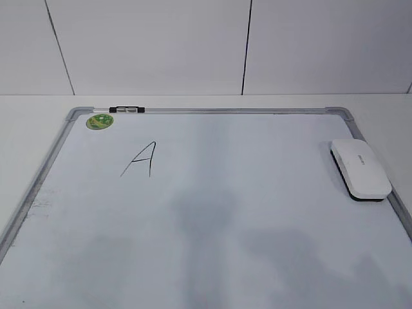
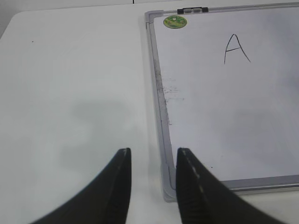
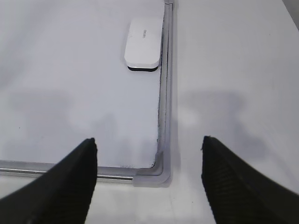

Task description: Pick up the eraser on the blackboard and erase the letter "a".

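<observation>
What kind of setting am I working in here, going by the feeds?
Probably a lab or test bench, not a classroom: the whiteboard lies flat on a plain white table, a bare panelled wall stands behind it, and only the eraser rests on it.

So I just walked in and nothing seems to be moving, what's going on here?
Nothing is being handled yet. The eraser lies flat on the whiteboard by its right frame edge, untouched. The only writing visible is a capital A near the green sticker; no lowercase "a" shows. The left gripper and right gripper hover near the board's near corners, jaws open and empty.
</observation>
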{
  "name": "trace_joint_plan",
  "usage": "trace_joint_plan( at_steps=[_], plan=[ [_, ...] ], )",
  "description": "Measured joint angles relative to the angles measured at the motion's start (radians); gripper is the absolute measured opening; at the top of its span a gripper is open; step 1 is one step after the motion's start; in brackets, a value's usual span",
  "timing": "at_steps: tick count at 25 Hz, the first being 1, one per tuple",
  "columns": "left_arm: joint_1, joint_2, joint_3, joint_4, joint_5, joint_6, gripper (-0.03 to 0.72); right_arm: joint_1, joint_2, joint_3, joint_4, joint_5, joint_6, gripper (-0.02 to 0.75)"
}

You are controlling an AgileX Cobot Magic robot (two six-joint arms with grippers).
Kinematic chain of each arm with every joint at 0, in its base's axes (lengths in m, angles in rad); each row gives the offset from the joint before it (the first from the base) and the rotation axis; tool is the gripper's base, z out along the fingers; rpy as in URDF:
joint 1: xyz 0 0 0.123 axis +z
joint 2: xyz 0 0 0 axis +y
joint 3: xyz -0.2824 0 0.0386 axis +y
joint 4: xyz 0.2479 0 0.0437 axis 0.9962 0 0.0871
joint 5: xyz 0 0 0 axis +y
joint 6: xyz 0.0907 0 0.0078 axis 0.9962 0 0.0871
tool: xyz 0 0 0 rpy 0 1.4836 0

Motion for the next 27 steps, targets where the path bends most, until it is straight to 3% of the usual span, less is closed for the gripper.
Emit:
trace_joint_plan(
  at_steps=[27],
  plan=[
    [0.0,0.0,0.0,0.0,0.0,0.0,0.245,0.0,0.0,0.0,0.0,0.0,0.0,0.558]
  ],
)
